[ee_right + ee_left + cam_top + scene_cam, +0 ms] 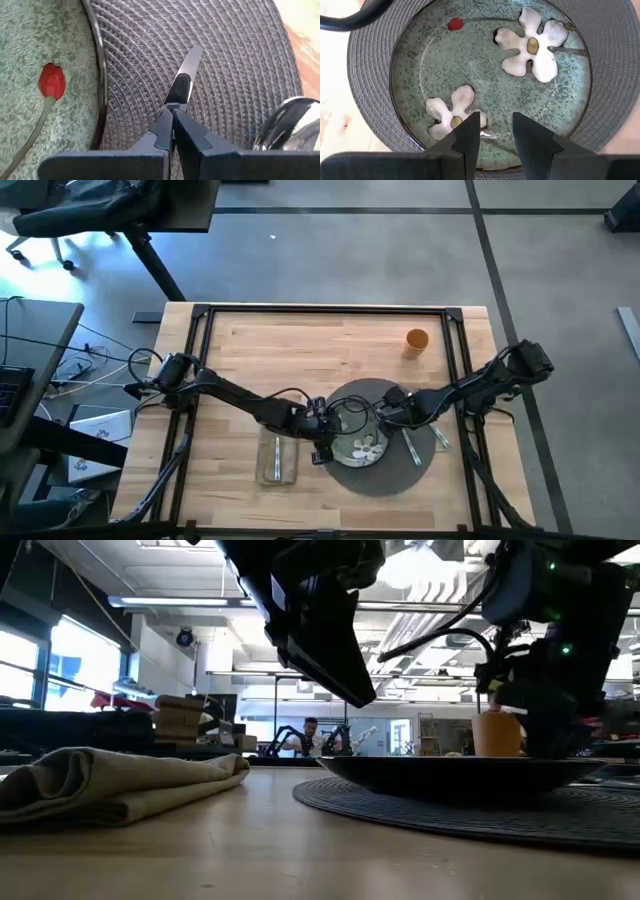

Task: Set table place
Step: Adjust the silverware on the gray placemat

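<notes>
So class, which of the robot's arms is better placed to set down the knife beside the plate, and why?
Right. The right gripper is shut on the knife, over the mat beside the plate. The left gripper is open over the plate, holding nothing.

Glossy glazed plate [490,75] on rough woven mat [225,65].

Grey floor [350,260], black chair [75,215], ceiling lights [180,602]
</notes>
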